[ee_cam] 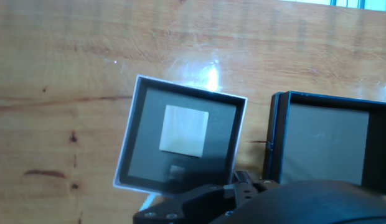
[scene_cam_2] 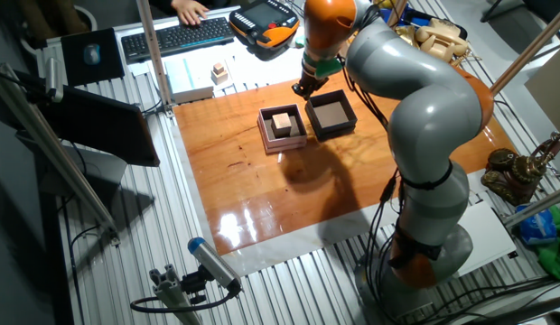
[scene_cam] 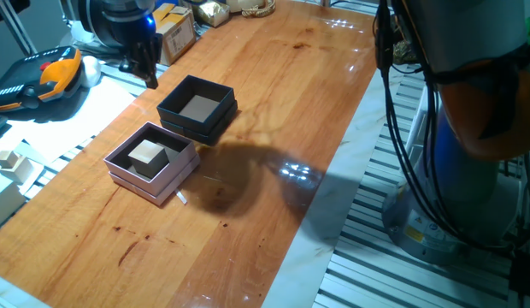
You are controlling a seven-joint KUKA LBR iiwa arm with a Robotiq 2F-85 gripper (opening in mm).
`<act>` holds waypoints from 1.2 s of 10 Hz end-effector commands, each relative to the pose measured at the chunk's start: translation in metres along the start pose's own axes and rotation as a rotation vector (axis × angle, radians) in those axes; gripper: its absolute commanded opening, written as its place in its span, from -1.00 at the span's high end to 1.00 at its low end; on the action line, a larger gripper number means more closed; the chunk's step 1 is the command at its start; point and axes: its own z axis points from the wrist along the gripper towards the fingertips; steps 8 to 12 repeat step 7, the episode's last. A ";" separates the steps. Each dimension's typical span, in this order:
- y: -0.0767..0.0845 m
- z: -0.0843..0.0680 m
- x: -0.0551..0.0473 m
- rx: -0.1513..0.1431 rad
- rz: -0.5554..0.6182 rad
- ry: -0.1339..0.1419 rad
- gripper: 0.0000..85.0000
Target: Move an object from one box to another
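Note:
The small pale wooden cube [scene_cam: 147, 154] lies inside the pink box [scene_cam: 150, 190] on its dark floor, also in the other fixed view [scene_cam_2: 282, 122] and the hand view [ee_cam: 184, 129]. The black box [scene_cam: 193, 128] stands right beside it with only its pale floor showing, also in the other fixed view [scene_cam_2: 332, 132] and the hand view [ee_cam: 272, 144]. My gripper [scene_cam: 150, 75] hangs above the table's far edge, behind both boxes and clear of them [scene_cam_2: 301, 88]. It holds nothing I can see. Its fingers read as one dark mass.
A pair of pale wooden blocks [scene_cam: 10, 161] sits off the table at the left. An orange teach pendant [scene_cam: 43, 77] and a cardboard box [scene_cam: 175, 30] lie behind the table. A keyboard [scene_cam_2: 176, 34] is beyond. The arm's base [scene_cam_2: 424, 244] stands at the table's side.

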 end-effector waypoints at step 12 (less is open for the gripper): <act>-0.003 -0.004 0.008 0.028 -0.010 -0.003 1.00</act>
